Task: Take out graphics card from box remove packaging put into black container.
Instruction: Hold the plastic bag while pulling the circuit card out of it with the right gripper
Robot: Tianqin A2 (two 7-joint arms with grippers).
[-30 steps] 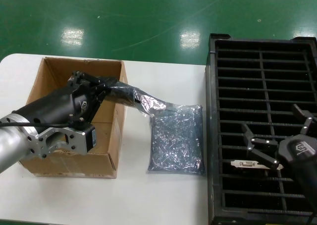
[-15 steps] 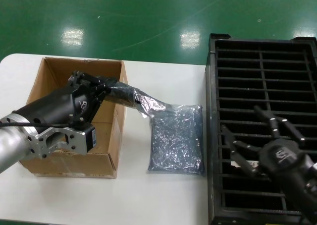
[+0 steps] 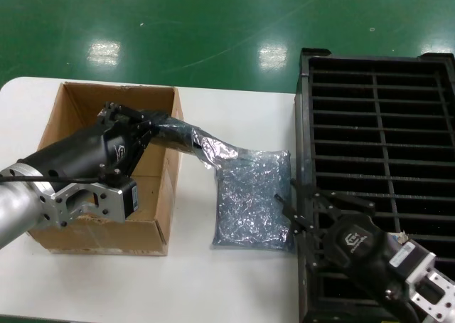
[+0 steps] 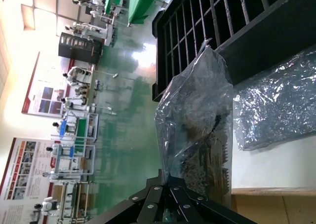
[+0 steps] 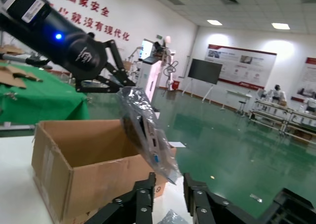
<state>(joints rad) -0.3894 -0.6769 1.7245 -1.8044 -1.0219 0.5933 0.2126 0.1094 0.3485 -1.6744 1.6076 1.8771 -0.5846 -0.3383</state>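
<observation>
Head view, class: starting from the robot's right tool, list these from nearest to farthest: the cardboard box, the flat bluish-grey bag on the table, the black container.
1. The black container: the right tool hangs over its near left edge.
2. The flat bluish-grey bag: on the table just left of that tool.
3. The box: far left, where the left tool grips the packaging.

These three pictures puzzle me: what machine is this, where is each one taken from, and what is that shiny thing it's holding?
It is a two-armed robot. One camera looks down from its head; one sits on each wrist. The left gripper, over the cardboard box, is shut on a shiny plastic bag; the right wrist view shows a graphics card inside it. The right gripper, closing, reaches toward it from the black slotted tray. A flatter bluish bag lies on the white table.
</observation>
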